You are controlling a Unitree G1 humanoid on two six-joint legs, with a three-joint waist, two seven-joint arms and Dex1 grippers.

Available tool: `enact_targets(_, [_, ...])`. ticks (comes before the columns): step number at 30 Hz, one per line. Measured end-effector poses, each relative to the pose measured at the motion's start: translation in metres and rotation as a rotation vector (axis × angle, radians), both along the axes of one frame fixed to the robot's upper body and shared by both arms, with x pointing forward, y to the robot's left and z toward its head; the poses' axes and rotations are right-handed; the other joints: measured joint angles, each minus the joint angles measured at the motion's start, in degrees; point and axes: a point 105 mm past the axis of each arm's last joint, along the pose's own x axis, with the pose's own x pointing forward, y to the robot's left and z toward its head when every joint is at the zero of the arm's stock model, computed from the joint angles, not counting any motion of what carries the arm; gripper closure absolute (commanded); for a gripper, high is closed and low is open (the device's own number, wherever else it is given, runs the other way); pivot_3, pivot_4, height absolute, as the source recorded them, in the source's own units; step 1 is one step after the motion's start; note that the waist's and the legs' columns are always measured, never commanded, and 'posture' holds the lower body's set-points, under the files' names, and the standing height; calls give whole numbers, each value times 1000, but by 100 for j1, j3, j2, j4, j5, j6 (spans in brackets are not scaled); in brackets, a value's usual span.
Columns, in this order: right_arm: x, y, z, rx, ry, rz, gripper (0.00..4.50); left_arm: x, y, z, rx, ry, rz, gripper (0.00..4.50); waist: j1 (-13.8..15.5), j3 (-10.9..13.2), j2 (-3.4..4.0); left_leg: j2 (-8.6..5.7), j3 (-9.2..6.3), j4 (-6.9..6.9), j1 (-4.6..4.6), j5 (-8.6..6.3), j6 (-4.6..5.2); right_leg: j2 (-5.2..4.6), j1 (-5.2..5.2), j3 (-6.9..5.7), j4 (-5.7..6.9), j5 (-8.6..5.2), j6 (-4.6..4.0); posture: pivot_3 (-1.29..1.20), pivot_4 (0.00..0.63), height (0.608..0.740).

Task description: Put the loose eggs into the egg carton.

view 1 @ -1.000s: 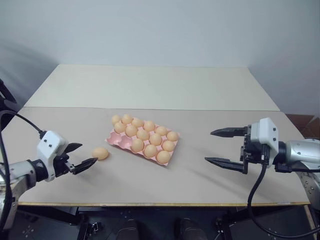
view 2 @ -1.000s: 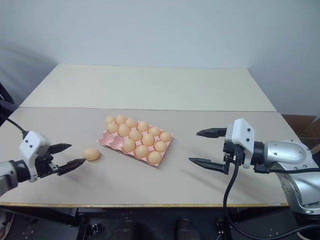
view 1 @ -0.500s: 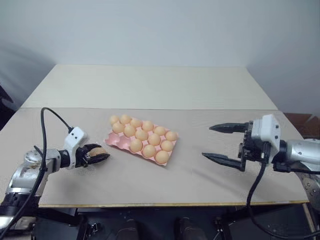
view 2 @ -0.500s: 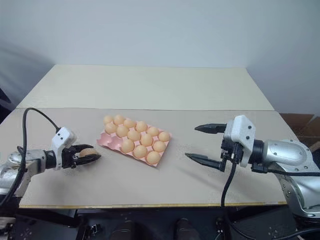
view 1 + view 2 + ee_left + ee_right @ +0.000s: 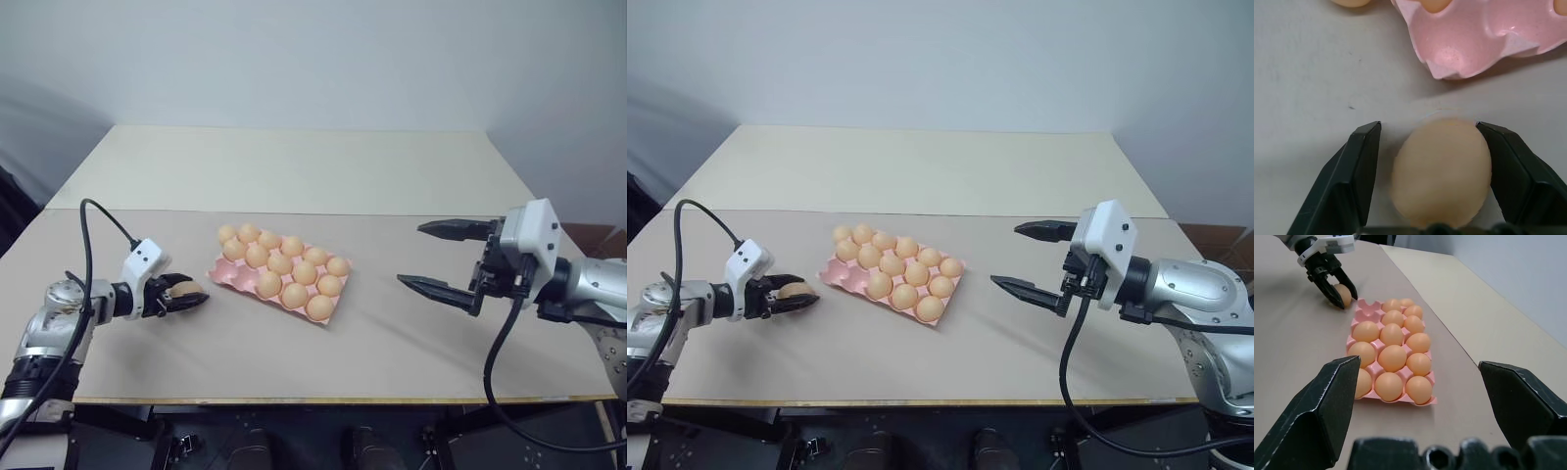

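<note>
1. The left gripper (image 5: 192,293) sits low on the table (image 5: 294,166), its fingers either side of a loose egg (image 5: 1442,171); one finger touches the shell, the other seems just clear, so a firm grip cannot be confirmed.
2. That egg lies just beside the near-left corner of the egg carton (image 5: 221,273), by its empty cups.
3. The right gripper (image 5: 431,257) hovers well apart to the carton's right, jaws spread wide and holding nothing.

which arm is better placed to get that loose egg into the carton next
Left. The left tool already has its fingers on either side of the loose egg, right beside the egg carton. The right tool hangs open well off on the carton's far side.
</note>
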Motion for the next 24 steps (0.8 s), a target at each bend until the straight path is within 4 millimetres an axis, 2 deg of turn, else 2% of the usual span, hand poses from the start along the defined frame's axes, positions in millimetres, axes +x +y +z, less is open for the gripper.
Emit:
enact_targets(7, [-1, 0, -1, 2, 2, -6, 0, -4, 1, -4, 8, 14, -22, 1189, 1, 0, 0, -1, 1, 0, -1, 0, 0, 0, 0, 1, -2, 0, 0, 0, 150, 740])
enact_targets(13, [-4, 3, 4, 14, -17, 0, 0, 0, 5, -4, 41, 15, 1, 2520, 1, -1, 0, -1, 1, 0, 4, 0, 0, 0, 2, 1, 1, 0, 0, 0, 150, 740])
enact_targets(18, [-5, 2, 3, 23, -12, -13, 0, -2, 6, -3, 51, 4, -12, 2562, -4, -1, -1, 0, 1, 0, 4, 0, 0, 0, 2, 2, -1, 0, 0, 0, 150, 740])
enact_targets(21, [-6, 2, 3, 26, -13, -15, 0, -8, 4, 11, 32, -13, -67, 2562, -8, 0, -2, 2, 0, 0, -1, 0, 0, 2, -2, 1, -1, 0, 0, 0, 150, 740])
enact_targets(24, [-5, 2, 3, 29, -16, -23, 0, -13, -4, 47, -9, -109, -149, 2562, -3, -1, -2, 0, 1, 0, -2, 0, 0, -2, -1, 1, -1, 0, 0, 0, 150, 740])
